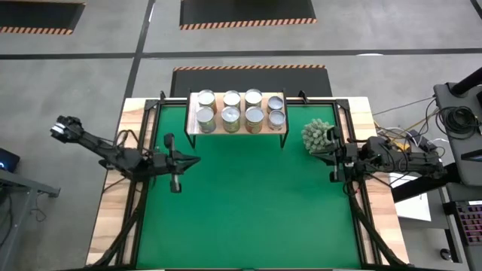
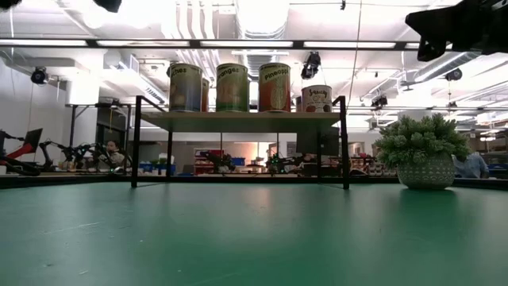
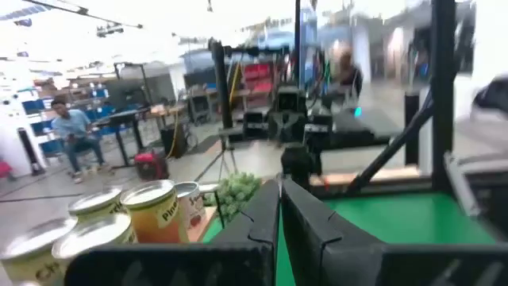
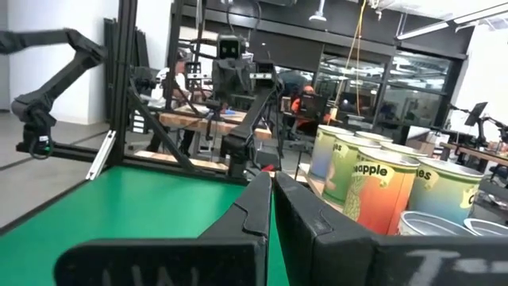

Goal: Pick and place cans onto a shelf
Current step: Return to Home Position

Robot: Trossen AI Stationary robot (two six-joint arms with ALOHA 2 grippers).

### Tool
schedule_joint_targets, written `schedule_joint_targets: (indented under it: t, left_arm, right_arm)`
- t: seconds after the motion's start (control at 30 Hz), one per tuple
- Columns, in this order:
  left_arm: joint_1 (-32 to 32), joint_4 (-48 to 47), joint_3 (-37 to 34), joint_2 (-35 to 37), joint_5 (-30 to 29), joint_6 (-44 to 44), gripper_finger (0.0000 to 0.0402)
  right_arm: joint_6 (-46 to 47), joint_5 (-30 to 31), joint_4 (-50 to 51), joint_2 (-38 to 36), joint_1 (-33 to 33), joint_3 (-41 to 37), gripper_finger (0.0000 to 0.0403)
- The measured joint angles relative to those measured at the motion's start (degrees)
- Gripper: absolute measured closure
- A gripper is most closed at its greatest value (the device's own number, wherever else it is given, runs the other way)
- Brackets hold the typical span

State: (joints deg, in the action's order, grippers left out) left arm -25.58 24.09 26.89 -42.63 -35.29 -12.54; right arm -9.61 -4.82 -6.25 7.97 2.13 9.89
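Observation:
Several cans [image 1: 237,110] with silver tops stand upright in two rows on the light-wood shelf [image 1: 197,129] at the far middle of the green mat; they also show in the low view [image 2: 232,87]. My left gripper [image 1: 194,160] is shut and empty, above the mat's left side, pointing toward the table's right edge. My right gripper [image 1: 319,157] is shut and empty at the mat's right side, pointing toward the table's left edge, just near of the plant. The shut fingers show in each wrist view [image 3: 279,208] [image 4: 270,205].
A spiky pale-green plant [image 1: 318,135] in a pot [image 2: 425,170] stands on the mat right of the shelf, close to my right gripper. Black frame bars [image 1: 143,150] run along the mat's left and right edges. People sit in the room beyond the table.

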Motion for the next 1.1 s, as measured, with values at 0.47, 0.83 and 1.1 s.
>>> schedule_joint_targets:
  t: [0.47,0.83,1.1]
  left_arm:
    - [12.66,-38.13,32.16,-22.41,0.19,0.96,0.0402]
    - [27.87,-39.97,35.34,-28.8,5.84,-0.45,0.0402]
    - [33.78,-38.83,36.29,-32.9,5.92,-1.75,0.0402]
  right_arm:
    - [-0.25,-0.07,0.0,-0.05,0.0,0.0,0.0394]
    - [-1.93,0.37,-0.03,-0.05,0.0,0.0,0.0394]
    - [-2.38,2.97,-0.04,-0.05,0.0,0.02,0.0394]
